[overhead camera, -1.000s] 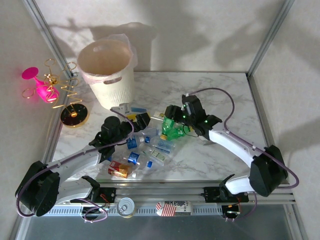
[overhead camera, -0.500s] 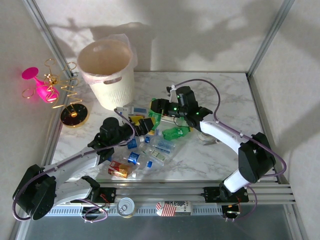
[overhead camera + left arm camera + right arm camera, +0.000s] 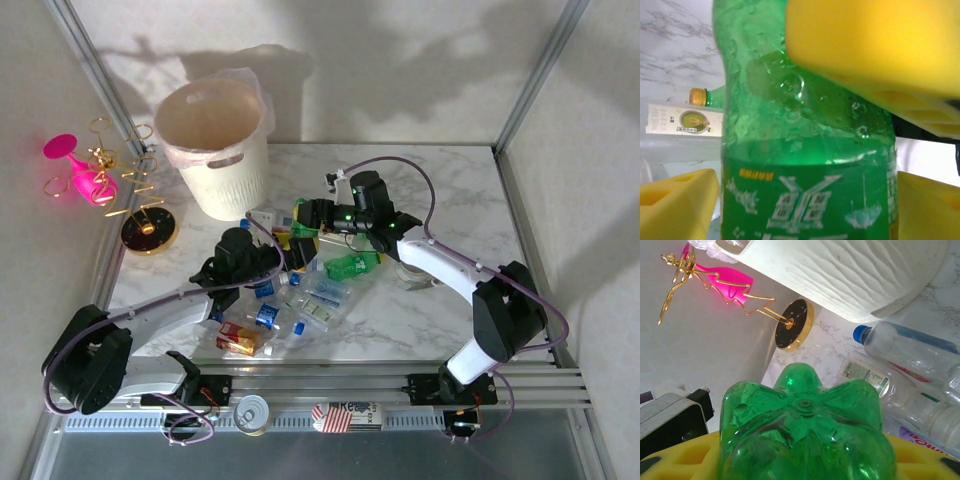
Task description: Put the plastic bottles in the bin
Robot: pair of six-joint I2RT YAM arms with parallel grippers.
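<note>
The green bottle point(image 3: 802, 430) is off the bench point(image 3: 450, 190), above the far edge of the bottle pile, gripped by the right hand point(image 3: 310, 215), whose yellow pads are closed on either side of its lobed base. The base faces the right wrist camera, so I judge the long axis to run across that hand's reach; the neck end is hidden. In the left wrist view the same bottle fills the gap between the fingers of the left hand point(image 3: 807, 205), one finger just beside each flank of the label. They stand wide, but I cannot tell whether they press yet or only bracket it. It looks like a handover mid-air, or two hands on one bottle

The bottle is clear green plastic with a green printed label and droplets inside, apparently light and thin-walled

The bin point(image 3: 235, 180) stands far and left of both hands, near, with its open mouth well above bench level. The right hand looks slightly nearer to it. More bottles point(image 3: 300, 300) lie on the bench between the arms, a second green one point(image 3: 352, 265) to their right
</note>
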